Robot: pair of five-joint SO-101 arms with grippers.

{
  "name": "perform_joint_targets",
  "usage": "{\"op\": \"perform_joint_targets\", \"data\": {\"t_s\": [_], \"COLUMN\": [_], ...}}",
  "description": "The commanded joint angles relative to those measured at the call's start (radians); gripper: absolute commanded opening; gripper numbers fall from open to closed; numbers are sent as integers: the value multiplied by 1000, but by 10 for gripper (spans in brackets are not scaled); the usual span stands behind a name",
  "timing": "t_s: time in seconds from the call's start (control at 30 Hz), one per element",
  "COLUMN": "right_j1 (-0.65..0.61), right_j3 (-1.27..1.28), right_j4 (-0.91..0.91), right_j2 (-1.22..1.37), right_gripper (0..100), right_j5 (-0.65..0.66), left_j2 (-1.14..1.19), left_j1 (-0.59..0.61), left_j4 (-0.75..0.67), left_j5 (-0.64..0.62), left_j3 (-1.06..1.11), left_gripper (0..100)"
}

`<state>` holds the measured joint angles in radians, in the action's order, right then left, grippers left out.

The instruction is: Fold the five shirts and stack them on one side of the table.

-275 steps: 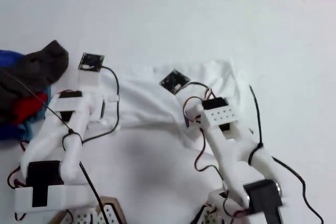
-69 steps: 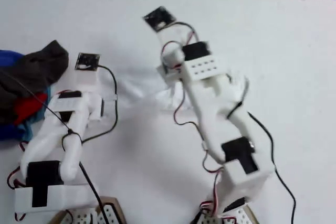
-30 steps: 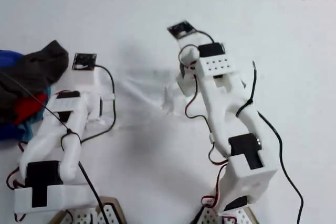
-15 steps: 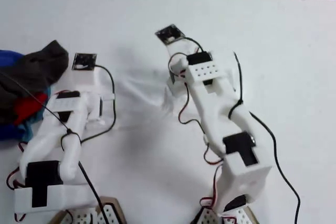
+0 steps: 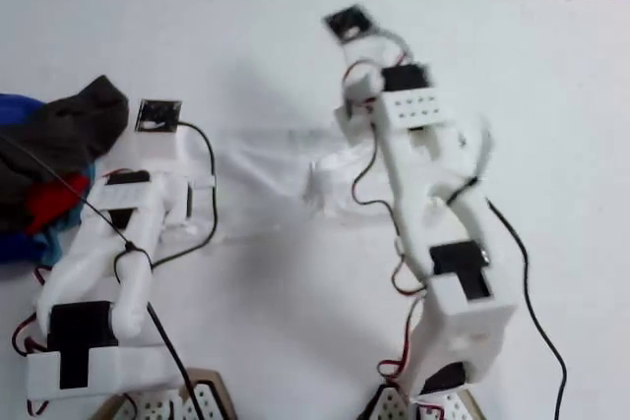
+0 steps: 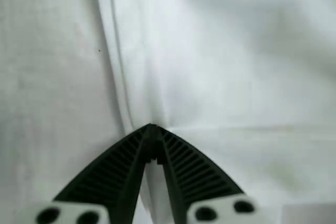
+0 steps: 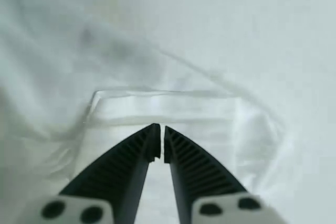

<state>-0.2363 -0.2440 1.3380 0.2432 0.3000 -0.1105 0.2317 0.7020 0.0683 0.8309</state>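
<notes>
Your left gripper (image 6: 153,132) sits low, jaws clamped on a white shirt (image 6: 220,66) fold. Your right gripper (image 7: 157,132), arm stretched forward, has its jaws slightly open over the same shirt.

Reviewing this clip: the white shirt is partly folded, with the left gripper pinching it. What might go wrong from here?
1. The white shirt lies mostly flat with its right end folded over, so a careless pull now would likely set a crooked, wrinkled fold.
2. The left gripper pinches just a thin fold edge. A hard pull from the right gripper might tug it free.
3. White cloth on the white table hides edges, so a re-grasp may miss.
</notes>
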Motion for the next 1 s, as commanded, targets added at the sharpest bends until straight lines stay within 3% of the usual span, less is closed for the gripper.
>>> {"op": "perform_joint_targets", "data": {"t_s": [0.0,0.17,0.37,0.57,0.7,0.8,0.97], "right_j1": [65,171,189,206,206,206,208], "right_j3": [-35,290,888,1162,1160,1160,1162], "right_j4": [128,-7,-490,-797,-817,-811,-805], "right_j2": [-153,-291,-461,-460,-449,-446,-450], "right_gripper": [20,20,20,20,20,20,20], "right_j5": [-78,-155,-152,-152,-152,-150,-150], "left_j2": [-29,15,37,37,43,44,80], "left_j1": [6,6,14,55,97,112,106], "left_j4": [-17,-6,66,342,520,545,512], "left_j5": [-3,-6,-3,-3,-2,-2,-5], "left_j3": [1,-35,-85,-292,-486,-533,-539], "left_gripper": [27,27,27,32,155,253,238]}}
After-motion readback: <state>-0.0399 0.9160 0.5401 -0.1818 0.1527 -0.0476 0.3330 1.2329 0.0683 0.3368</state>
